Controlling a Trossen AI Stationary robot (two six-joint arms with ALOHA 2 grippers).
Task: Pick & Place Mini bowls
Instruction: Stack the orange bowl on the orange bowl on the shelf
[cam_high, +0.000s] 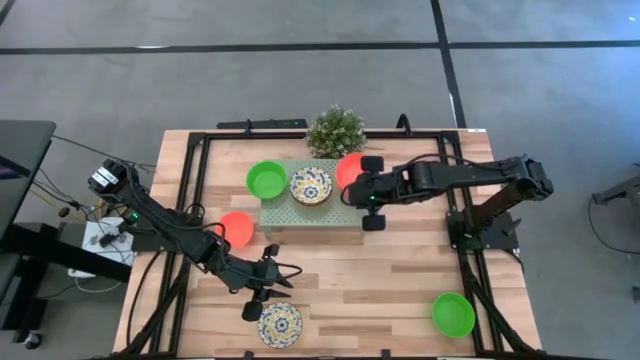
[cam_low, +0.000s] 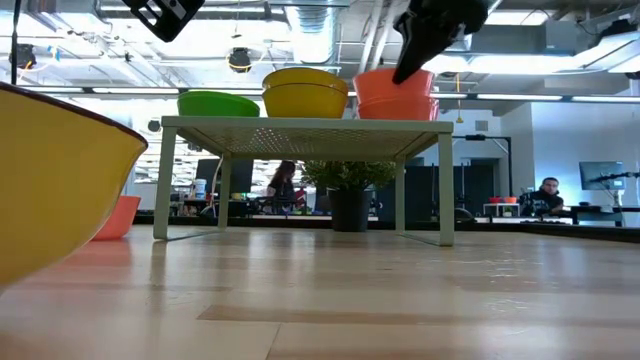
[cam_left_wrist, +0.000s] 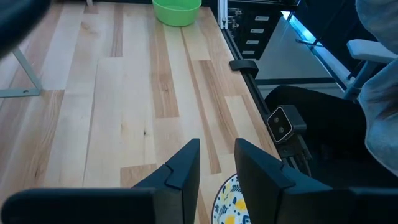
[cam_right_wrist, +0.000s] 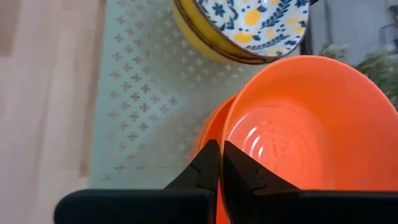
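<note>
A pale green perforated platform (cam_high: 300, 212) holds a green bowl (cam_high: 266, 180), two stacked patterned bowls (cam_high: 311, 186) and two orange-red bowls, one (cam_right_wrist: 298, 124) tilted over the other (cam_right_wrist: 208, 134). My right gripper (cam_high: 354, 189) is shut on the upper one. An orange-red bowl (cam_high: 237, 228) rests on the table by the platform's left end. A green bowl (cam_high: 453, 314) sits near the right front corner. My left gripper (cam_high: 280, 272) hovers open just above and beside a patterned bowl (cam_high: 279, 323) at the near edge, touching nothing. My right gripper pinches the upper orange-red bowl's rim (cam_right_wrist: 225, 127) on its near side, one finger inside the bowl and one outside. The fingers come from the table's right, slanting down. The bowl is tilted over the second orange-red bowl; whether it is lifted clear I cannot tell.
A small bushy plant (cam_high: 336, 130) stands behind the platform at the far edge. Black rails (cam_high: 195, 170) run along the table's sides. Bare wood lies between the platform and the near edge. People sit in the room beyond the table in the low view.
</note>
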